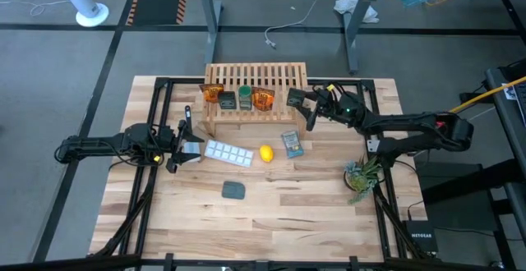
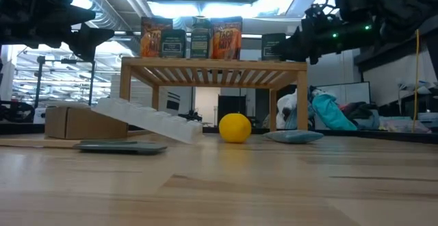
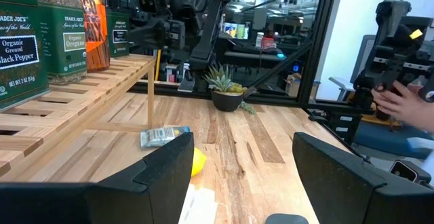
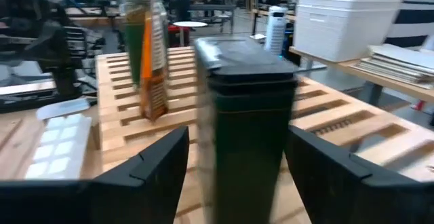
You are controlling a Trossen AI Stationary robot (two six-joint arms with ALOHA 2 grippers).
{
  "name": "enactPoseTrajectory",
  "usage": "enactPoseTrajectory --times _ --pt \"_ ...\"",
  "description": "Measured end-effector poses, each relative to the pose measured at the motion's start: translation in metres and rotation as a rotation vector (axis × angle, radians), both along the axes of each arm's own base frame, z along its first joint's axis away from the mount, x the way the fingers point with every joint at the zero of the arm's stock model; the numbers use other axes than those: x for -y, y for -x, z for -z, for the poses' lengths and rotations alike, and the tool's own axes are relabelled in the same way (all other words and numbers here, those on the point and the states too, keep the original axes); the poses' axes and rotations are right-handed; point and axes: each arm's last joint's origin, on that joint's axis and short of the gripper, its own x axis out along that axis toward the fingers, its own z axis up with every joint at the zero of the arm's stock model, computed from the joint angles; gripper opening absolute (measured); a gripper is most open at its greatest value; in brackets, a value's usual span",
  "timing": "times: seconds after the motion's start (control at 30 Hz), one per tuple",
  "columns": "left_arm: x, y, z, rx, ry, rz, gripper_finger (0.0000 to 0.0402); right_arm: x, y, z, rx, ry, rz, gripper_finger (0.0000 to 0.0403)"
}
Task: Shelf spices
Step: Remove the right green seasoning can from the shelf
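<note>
Up on the shelf (image 1: 255, 77), the right hand (image 1: 297, 100) stands a dark spice box (image 4: 247, 125) between spread fingers beside four spices already lined up, while the left hand (image 1: 182, 139), also spread, waits over the counter (image 1: 271, 213).

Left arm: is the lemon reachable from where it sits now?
Probably yes. The left end effector is open beside the white tray, and the lemon lies just past it with only that tray between.

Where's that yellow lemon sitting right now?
In the high view the lemon lies on the table in front of the shelf, between the white tray and the blue-grey packet.
</note>
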Motion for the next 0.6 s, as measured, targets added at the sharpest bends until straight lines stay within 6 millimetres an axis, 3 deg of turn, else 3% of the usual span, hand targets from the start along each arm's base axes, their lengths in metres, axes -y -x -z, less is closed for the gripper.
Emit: enactPoseTrajectory --times 0.13,0.33,0.6 --pt "0.0 0.0 -0.0001 0.0 0.0 0.0 0.0245 0.0 -0.0024 0.0033 -0.007 -0.004 -0.031 0.0208" --pt "0.0 0.0 -0.0001 0.0 0.0 0.0 0.0245 0.0001 -0.0024 0.0027 -0.002 -0.001 -0.03 0.0118" --pt "0.0 0.0 0.0 0.0 0.0 0.0 0.0245 -0.0018 -0.0029 0.0003 0.02 0.005 -0.094 0.0115"
